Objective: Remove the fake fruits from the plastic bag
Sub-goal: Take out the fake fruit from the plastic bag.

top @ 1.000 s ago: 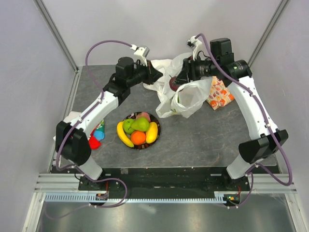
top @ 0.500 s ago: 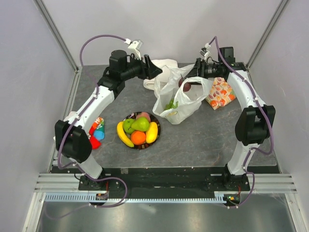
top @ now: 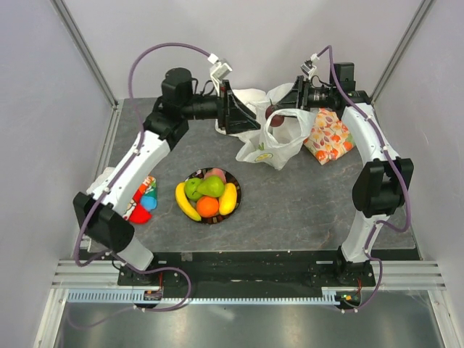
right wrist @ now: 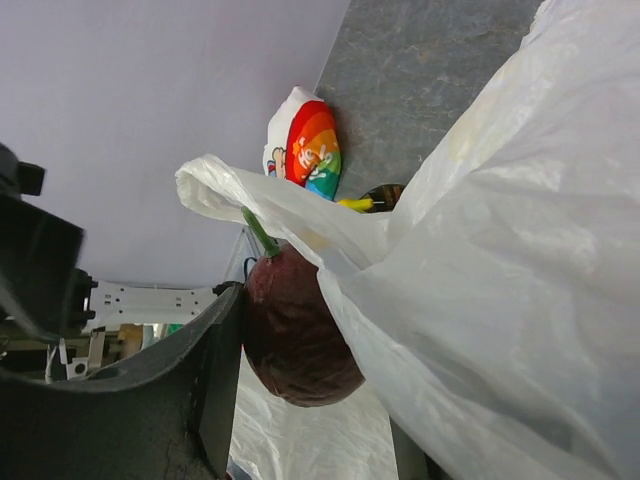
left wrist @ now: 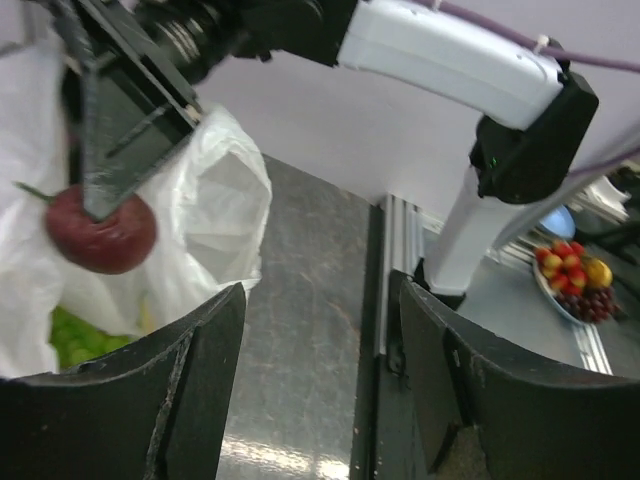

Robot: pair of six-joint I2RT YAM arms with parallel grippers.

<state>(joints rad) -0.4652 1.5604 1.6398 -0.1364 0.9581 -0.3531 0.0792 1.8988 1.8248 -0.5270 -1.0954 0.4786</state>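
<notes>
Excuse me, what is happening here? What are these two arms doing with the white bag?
Two robot arms are taking fake fruits out of a plastic bag. The right tool is closed on a dark red fruit at the bag's mouth, with some plastic against it. The left tool is open and empty, facing the bag. Something green, probably grapes, is inside the bag. Other fruits lie on the plate.

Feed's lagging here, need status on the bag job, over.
Left gripper jaws open, empty. Right gripper shut on dark red fruit, plastic bag film draped over it. Green fruit inside bag.
</notes>
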